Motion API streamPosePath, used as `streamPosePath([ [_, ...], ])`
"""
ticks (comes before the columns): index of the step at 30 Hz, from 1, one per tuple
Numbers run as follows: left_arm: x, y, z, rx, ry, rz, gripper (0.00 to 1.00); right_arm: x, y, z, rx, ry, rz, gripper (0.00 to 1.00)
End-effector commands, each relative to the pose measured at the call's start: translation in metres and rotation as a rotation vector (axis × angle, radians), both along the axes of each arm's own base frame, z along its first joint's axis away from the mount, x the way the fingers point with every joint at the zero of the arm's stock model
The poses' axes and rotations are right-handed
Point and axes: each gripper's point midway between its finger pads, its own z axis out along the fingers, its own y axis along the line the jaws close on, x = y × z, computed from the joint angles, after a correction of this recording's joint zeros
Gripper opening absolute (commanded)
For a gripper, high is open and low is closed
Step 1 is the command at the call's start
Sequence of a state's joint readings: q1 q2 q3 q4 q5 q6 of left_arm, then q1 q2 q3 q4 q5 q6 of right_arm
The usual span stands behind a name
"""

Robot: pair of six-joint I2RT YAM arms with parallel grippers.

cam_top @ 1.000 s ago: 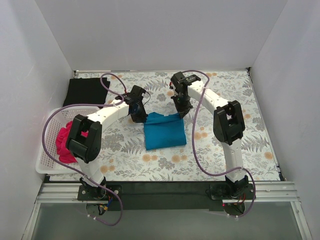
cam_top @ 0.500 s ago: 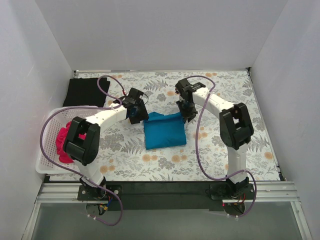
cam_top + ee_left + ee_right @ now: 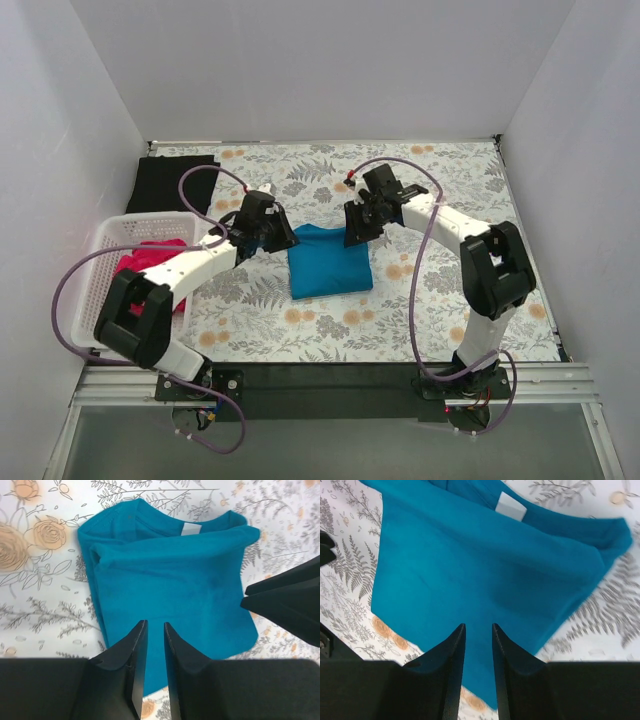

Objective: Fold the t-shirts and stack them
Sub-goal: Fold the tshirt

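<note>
Top external view: the teal-blue t-shirt (image 3: 330, 265) lies folded into a rough rectangle on the floral table covering (image 3: 440, 290), near the middle of the table. The left gripper (image 3: 272, 236) is positioned at the far left corner of this shirt. The right gripper (image 3: 357, 226) is positioned at its far right corner. The black t-shirt (image 3: 170, 183) lies flat in the far left corner of the table. The magenta-pink t-shirt (image 3: 150, 258) sits bunched inside the white mesh basket (image 3: 100, 270) at the left edge.

Left wrist view: the left gripper (image 3: 155, 625) is over the far left part of the teal-blue t-shirt (image 3: 170, 580). Its fingers (image 3: 131, 665) stand slightly parted with a narrow gap, and no cloth is pinched between them. A white label (image 3: 191, 528) is visible at the collar. The dark tips of the right gripper (image 3: 285, 600) enter from the right.

Right wrist view: the right gripper (image 3: 478, 627) is over the teal-blue t-shirt (image 3: 485, 565). Its fingers (image 3: 447, 670) are parted by a narrow gap; blue cloth is visible through the gap, and nothing is clamped. The collar edge of the shirt is rumpled
</note>
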State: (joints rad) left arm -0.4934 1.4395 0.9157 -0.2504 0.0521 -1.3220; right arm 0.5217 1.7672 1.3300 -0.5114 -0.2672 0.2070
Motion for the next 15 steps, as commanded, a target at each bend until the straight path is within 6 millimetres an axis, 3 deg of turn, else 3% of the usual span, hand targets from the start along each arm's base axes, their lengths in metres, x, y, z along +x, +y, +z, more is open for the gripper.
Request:
streamPosePath([
  [1,0.022,-0.019,-0.003,-0.03,-0.034,-0.049,0.18,0.018,0.033,0.003,0.199,-0.022,0.079,0.33],
  [2,0.029,-0.021,-0.004,-0.029,-0.035,-0.047,0.17,0.026,0.031,-0.006,0.211,0.002,0.058,0.33],
  [3,0.036,-0.02,-0.019,-0.016,-0.008,-0.04,0.16,0.031,0.031,-0.008,0.233,0.003,0.052,0.33],
  [4,0.049,-0.025,-0.012,-0.029,-0.028,-0.039,0.16,0.039,0.035,-0.006,0.277,-0.008,0.059,0.33],
  [5,0.055,-0.025,-0.03,-0.016,0.005,-0.037,0.16,0.047,0.03,-0.015,0.29,0.012,0.027,0.33],
  [8,0.081,-0.022,-0.039,-0.023,0.021,-0.011,0.16,0.068,0.021,-0.03,0.321,0.008,-0.013,0.33],
  [9,0.088,-0.018,-0.055,-0.016,0.051,0.0,0.16,0.074,0.018,-0.032,0.332,0.012,-0.033,0.33],
  [13,0.108,-0.016,-0.058,-0.032,0.052,0.008,0.2,0.096,0.009,-0.032,0.418,0.01,-0.083,0.33],
  [15,0.116,-0.017,-0.046,-0.048,0.032,0.011,0.22,0.103,0.003,-0.026,0.455,-0.004,-0.105,0.33],
])
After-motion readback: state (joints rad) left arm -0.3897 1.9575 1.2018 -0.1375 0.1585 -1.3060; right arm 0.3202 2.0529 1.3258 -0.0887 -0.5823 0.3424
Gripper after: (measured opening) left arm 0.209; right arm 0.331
